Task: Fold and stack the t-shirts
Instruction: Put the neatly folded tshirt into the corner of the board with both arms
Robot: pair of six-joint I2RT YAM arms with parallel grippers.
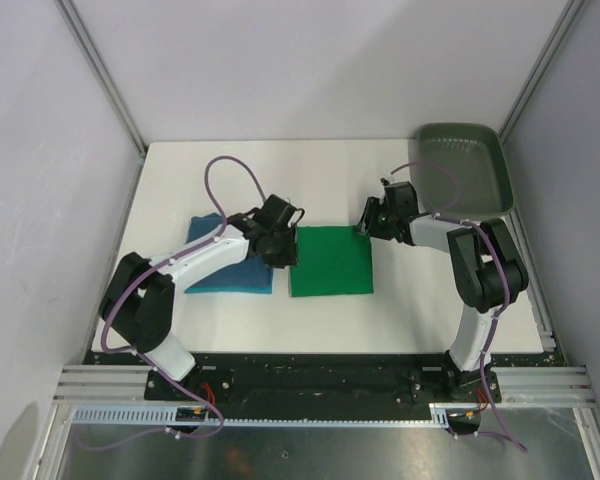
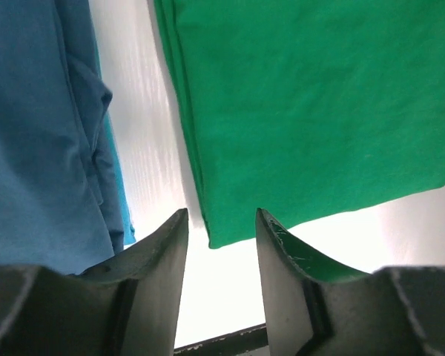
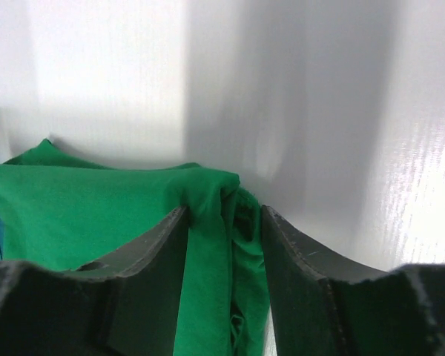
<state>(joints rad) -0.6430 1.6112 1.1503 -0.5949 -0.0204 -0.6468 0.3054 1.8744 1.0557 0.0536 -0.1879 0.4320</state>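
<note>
top view: the green shirt [image 1: 330,262] lay folded flat mid-frame on the table [image 1: 410,310]. the teal shirt [image 1: 230,279] lay folded just to its left with a thin strip of table between them, so nothing was stacked yet. left gripper [image 1: 280,243] sat over the middle of the green shirt's left edge, right gripper [image 1: 373,222] at its upper right corner. tray [image 1: 465,165] was in the upper right, apart from both shirts.

left wrist view: left gripper [image 2: 221,215] jaws stood apart and empty. a green corner lay just above the gap, teal shirt [image 2: 37,133] along the left edge.

right wrist view: right gripper [image 3: 224,211] jaws straddled a bunched ridge of green cloth; couldn't tell if it was pinched or loose.

risks: with only one corner caught, a lift would likely drag the shirt and open the fold. a shallow pinch might take just the top layer. the left jaws were close enough to snag the teal shirt.
</note>
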